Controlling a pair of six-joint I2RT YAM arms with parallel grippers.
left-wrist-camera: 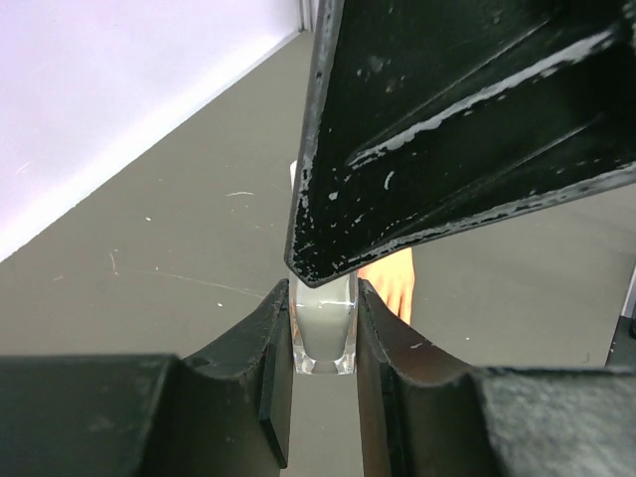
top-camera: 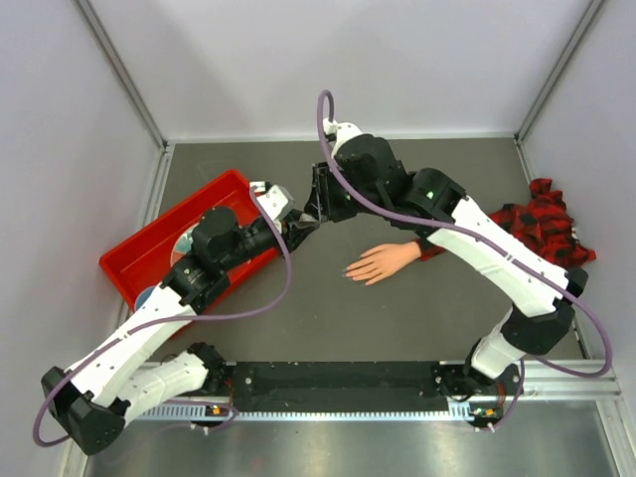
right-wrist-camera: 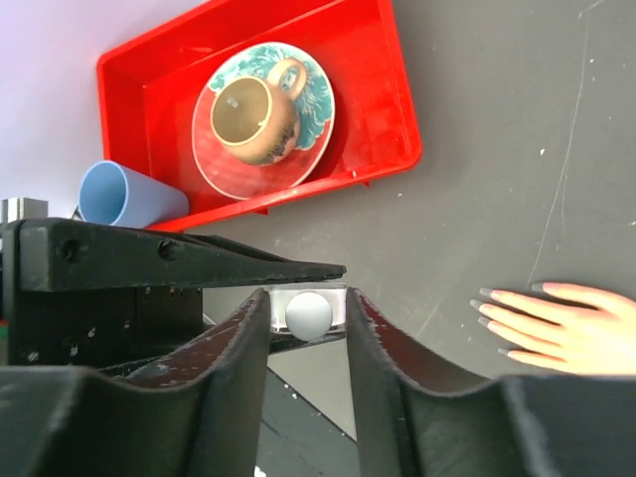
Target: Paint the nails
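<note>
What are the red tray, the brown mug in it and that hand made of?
Red tray: likely plastic, with uniform glossy colour and a moulded rim. Brown mug: seemingly glazed ceramic, with a shiny mottled surface. Hand: probably rubber or vinyl, with matte, even peach skin.

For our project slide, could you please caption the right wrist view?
Right pincer straddles a white-capped bottle near a fake hand, red bin beyond.

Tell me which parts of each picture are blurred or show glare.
Top external: even light, glare on the metal edge. Left wrist: the bottle is sharp, the fake hand behind it soft. Right wrist: the red tray is sharp, the near gripper fingers slightly blurred.
</note>
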